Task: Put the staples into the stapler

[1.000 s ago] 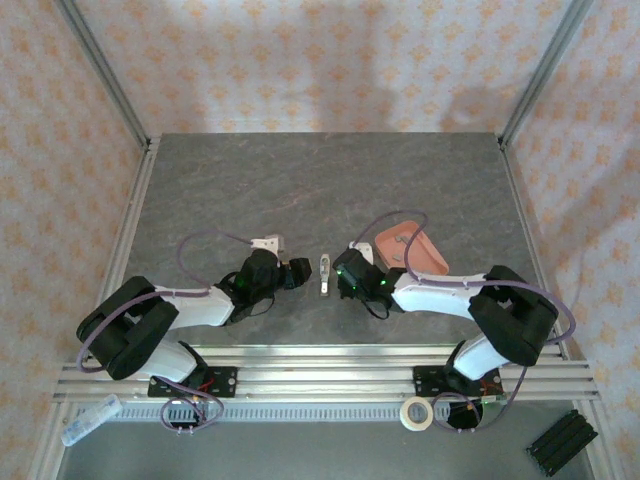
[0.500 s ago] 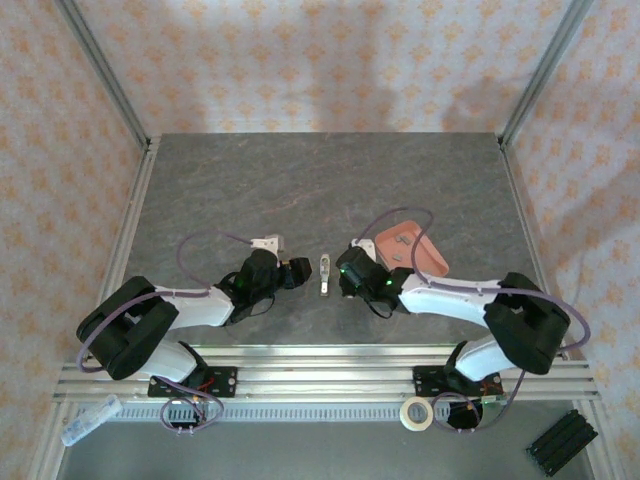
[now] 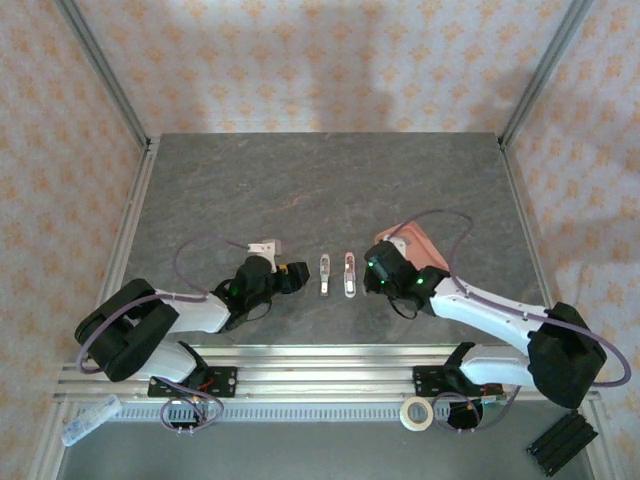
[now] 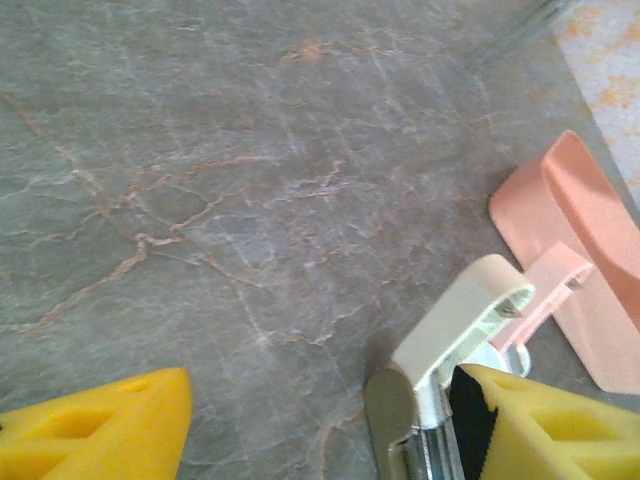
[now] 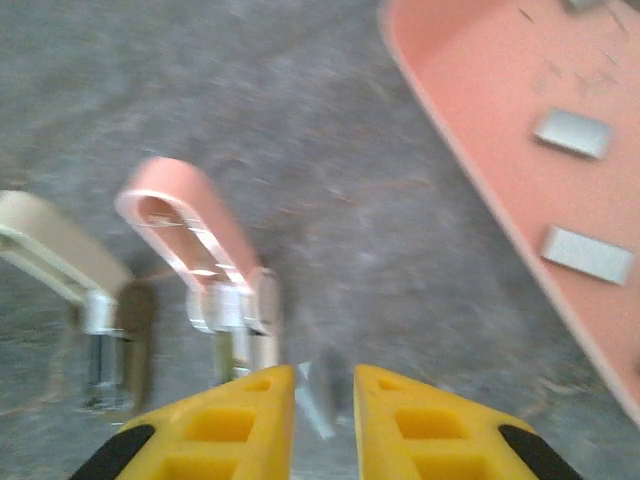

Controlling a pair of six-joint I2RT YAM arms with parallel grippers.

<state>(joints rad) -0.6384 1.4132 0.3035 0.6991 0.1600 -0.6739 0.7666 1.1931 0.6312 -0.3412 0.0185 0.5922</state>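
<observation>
staples [image 5: 572,132]: two grey strips are lying flat in the pink tray [image 5: 480,60], upper right of the right wrist view, apart from each other and not in either stapler. pink stapler [image 5: 205,250] is sitting left of centre in that view with its lid swung up. cream stapler [image 5: 55,250] is sitting just beside it at the left edge, lid up too. right tool [image 5: 325,385] is hovering at the bottom edge, just short of the pink stapler, jaws nearly closed. a pale grey sliver is showing in the gap, can't tell if it's being pinched. from overhead both staplers are lying side by side mid-desk [image 3: 300,180], with the tray just right of them, partly under the right arm. left tool [image 4: 320,430] is standing wide open, gripping nothing. its finger [image 4: 540,420] at lower right of the left wrist view is sitting just beside the cream stapler's metal base.
</observation>
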